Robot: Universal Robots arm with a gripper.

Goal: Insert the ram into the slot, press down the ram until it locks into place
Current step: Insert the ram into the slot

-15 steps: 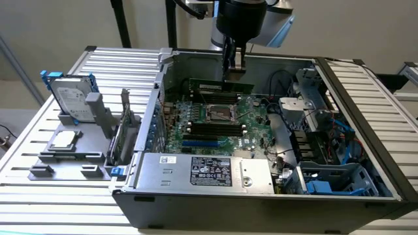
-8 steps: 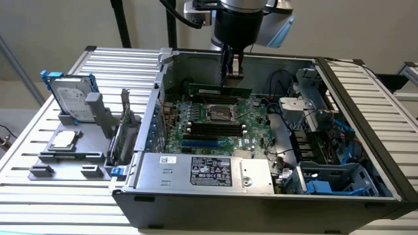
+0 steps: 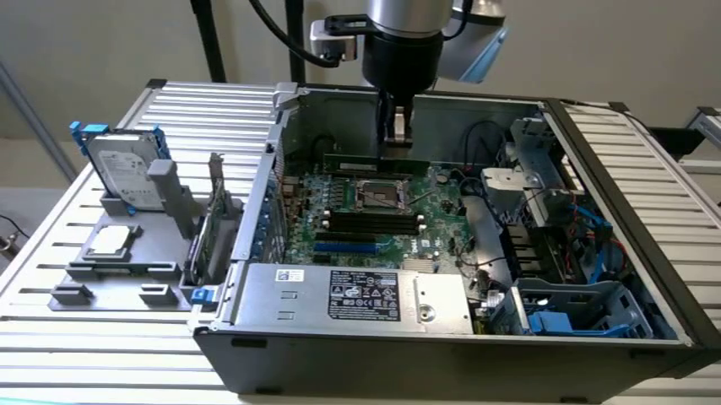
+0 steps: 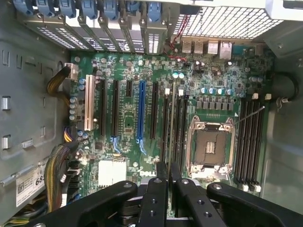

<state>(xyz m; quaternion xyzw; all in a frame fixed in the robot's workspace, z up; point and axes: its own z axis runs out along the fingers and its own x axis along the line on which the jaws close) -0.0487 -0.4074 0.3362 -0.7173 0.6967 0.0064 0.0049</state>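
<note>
Black two-fingered gripper point(image 3: 397, 143) point(image 4: 168, 171): fingers drawn narrow, clamped on the upper edge of one thin green ram stick point(image 3: 377, 160). The stick is held level above the large green motherboard point(image 4: 128, 123), inside the open grey computer case point(image 3: 631, 169). In the wrist view it lines up over the long black memory slots point(image 4: 182, 127) between the silver processor socket point(image 4: 208, 146) and the single bright blue slot point(image 4: 140, 111); their number cannot be told. Four further black sockets point(image 4: 250, 142) counted beyond the processor socket.

Case point(image 3: 338, 371) on table point(image 3: 67, 363). Board point(image 3: 327, 202) flat in case. Chip socket point(image 3: 381, 196) mid-board, slots point(image 3: 372, 221) on two sides of it. Hard drive point(image 3: 124, 169) outside case, at exterior view's left.
</note>
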